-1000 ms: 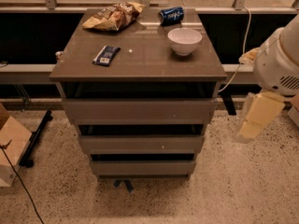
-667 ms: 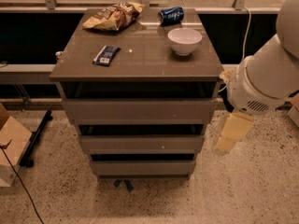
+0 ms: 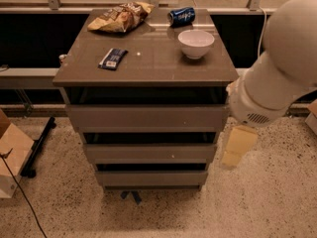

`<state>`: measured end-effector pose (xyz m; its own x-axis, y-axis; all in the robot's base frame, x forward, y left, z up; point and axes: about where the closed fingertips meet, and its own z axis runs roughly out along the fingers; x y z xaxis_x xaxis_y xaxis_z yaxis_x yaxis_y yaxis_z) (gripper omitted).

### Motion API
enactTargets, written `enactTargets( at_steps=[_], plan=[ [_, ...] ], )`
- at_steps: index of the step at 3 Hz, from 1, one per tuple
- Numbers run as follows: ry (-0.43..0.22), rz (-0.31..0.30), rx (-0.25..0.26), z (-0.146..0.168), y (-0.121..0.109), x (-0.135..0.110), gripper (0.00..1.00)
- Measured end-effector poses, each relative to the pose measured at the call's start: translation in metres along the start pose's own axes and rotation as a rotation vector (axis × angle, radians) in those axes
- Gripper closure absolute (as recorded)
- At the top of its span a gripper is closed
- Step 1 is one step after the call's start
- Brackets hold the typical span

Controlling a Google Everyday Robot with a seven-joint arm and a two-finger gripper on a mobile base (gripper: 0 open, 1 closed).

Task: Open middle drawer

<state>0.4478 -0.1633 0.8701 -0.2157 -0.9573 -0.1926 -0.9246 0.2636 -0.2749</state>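
The cabinet (image 3: 148,76) has three grey-brown handleless drawer fronts stacked under its top. The middle drawer (image 3: 148,153) has the front of medium width, with a tiny white speck right of centre, and looks closed or nearly so, with a dark gap above it. The widest top drawer (image 3: 146,118) is above it and the narrowest bottom drawer (image 3: 151,178) below it. My gripper (image 3: 237,147) hangs as a cream-coloured piece below the big white arm (image 3: 277,68), just off the right end of the middle drawer and not touching it.
On the cabinet top lie a chip bag (image 3: 119,16), a blue can (image 3: 181,16), a white bowl (image 3: 196,42) and a dark snack bar (image 3: 113,58). A cardboard box (image 3: 10,152) and a black stand leg (image 3: 39,145) are on the speckled floor at the left.
My arm has swung left and down. The gripper has moved left and down, from beside the top drawer to the right end of the middle drawer. The drawers have not moved.
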Motion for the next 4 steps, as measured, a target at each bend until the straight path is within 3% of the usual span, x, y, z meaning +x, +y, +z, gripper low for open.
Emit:
enactTargets(
  at_steps=[1,2,3,4],
  plan=[
    [0.067,-0.013,-0.059,0.052,0.014,-0.005,0.0],
    [0.074,-0.012,-0.096,0.107,0.022,-0.006,0.0],
    [0.03,0.0,-0.084,0.161,0.019,-0.008,0.0],
    [0.03,0.0,-0.084,0.161,0.019,-0.008,0.0]
  ],
)
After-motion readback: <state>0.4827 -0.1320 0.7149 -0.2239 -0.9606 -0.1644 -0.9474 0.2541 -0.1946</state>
